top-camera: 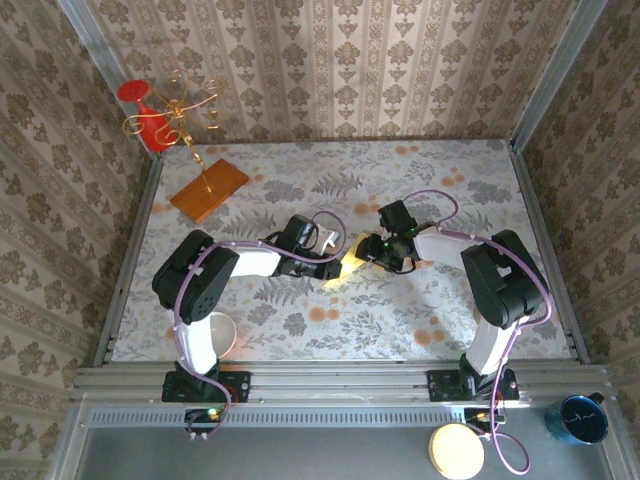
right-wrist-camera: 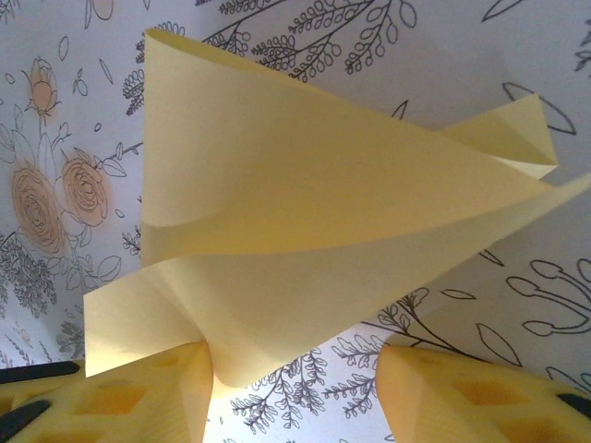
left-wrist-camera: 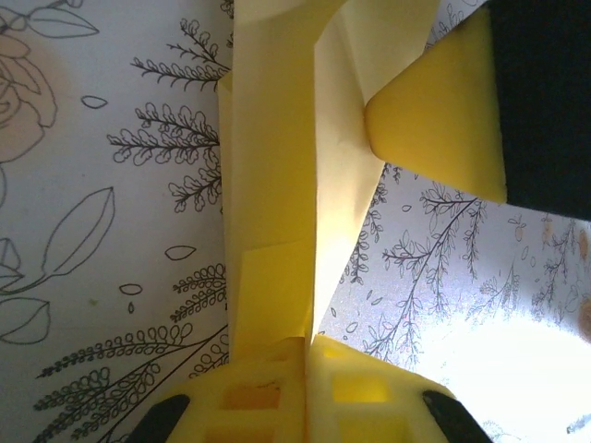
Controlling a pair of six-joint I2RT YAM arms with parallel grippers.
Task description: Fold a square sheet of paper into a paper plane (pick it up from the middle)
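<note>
Pale-yellow paper is the one thing held here: a single sheet of paper (top-camera: 345,265), already folded in several places, sits up off the desk (top-camera: 450,310) at about its middle, between the two grippers.

The left gripper (top-camera: 326,270) comes from the left side. In its wrist view, the left gripper (left-wrist-camera: 307,355) has its two yellow fingers (left-wrist-camera: 259,397) pressed together on the lower edge of the sheet (left-wrist-camera: 277,185), so it is closed and grips the paper. One long crease runs up the sheet away from the fingers. At the top right of this view, one yellow finger (left-wrist-camera: 434,120) of the other gripper touches the paper's side.

The right gripper (top-camera: 366,255) comes from the right side. In its wrist view, the right gripper (right-wrist-camera: 294,358) has its two fingers (right-wrist-camera: 138,397) well apart. The sheet (right-wrist-camera: 305,231) stands between them, leaning against the left one, with a clear gap to the right one. It is open and does not pinch the paper.

One orange board (top-camera: 208,188) with one gold wire stand (top-camera: 185,110) lies near the far left corner of the desk. One white bowl (top-camera: 222,335) stands at the near edge, just beside the left arm. In front of the near edge, I count one dark blue mug (top-camera: 580,418) and one pale round disc (top-camera: 456,450).
</note>
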